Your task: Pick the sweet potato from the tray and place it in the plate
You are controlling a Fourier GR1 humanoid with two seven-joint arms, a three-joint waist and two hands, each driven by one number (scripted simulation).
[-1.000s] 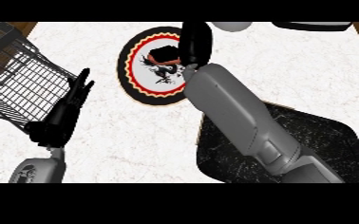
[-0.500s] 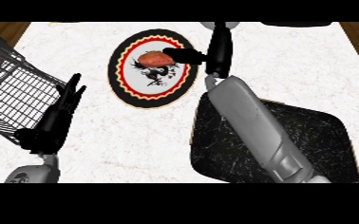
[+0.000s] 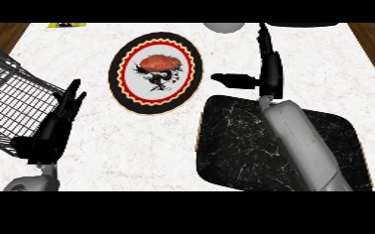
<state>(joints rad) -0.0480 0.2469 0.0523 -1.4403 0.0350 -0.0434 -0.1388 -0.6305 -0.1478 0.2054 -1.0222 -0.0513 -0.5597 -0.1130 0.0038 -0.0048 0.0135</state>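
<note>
The right hand [image 3: 264,74] is spread, fingers straight, thumb pointing left, holding nothing. To its left, apart from it, the sweet potato [image 3: 159,63] lies in the plate [image 3: 121,87]; the tray [image 3: 242,144] sits just below the hand, under the forearm. The placing step looks finished, so next comes only drawing back. The left hand [image 3: 55,124] rests open, probably just clear of the wire rack [image 3: 22,99].

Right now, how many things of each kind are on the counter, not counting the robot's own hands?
Sweet potato: 1
Plate: 1
Black tray: 1
Wire basket: 1
Grey rounded object at the far edge, kind unclear: 1
Yellow item at the far left edge, kind unclear: 1
Dark object at the far edge on the right, kind unclear: 1
Total: 7
</note>
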